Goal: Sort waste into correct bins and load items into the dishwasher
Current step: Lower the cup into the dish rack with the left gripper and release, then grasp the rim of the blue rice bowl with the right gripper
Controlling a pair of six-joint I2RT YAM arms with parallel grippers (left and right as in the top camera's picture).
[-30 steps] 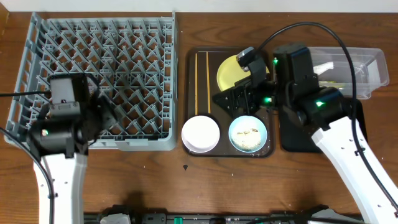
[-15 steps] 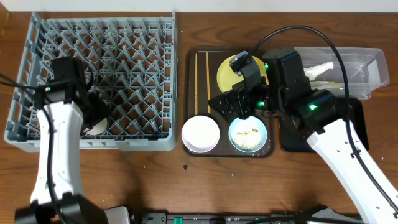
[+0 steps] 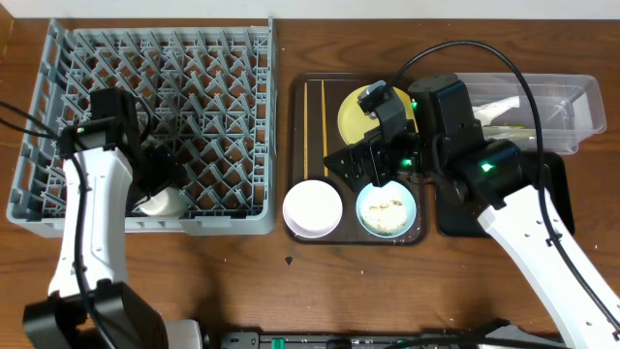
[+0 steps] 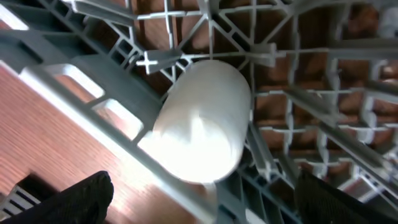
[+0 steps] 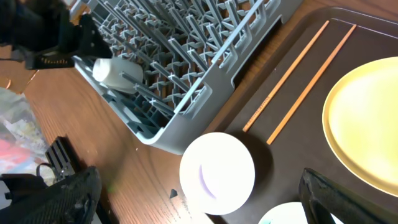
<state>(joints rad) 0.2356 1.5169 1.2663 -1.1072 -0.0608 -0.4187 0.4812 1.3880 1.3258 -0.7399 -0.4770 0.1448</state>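
Left wrist: left claw (image 4: 204, 185) is spread wide. The cup (image 4: 202, 124) lies on its side among the pegs at the rack's (image 4: 298, 118) near edge, just right of centre, and neither finger grips it. So the step in hand is loading, and this piece looks placed.

Right wrist: right claw (image 5: 200, 180) is also spread and empty. It hovers just right of the rack over the brown tray (image 5: 280, 56), between the plate (image 5: 367, 124) and the bowls.

Not yet loaded, all on that tray: white bowl (image 3: 312, 208), blue bowl (image 3: 387, 208) with rice scraps inside, plate, chopsticks (image 3: 315, 126). The tub (image 3: 562, 97) and black tray (image 3: 448, 221) sit farther right of the rack.

Next, my read:
- Left claw lifts straight up clear of the pegs, then goes for the white bowl, the closest to the rack.
- Right claw takes the blue bowl by its rim, keeps it level and tips the scraps into a bin before racking it.
- Only one arm over the tray at a time.
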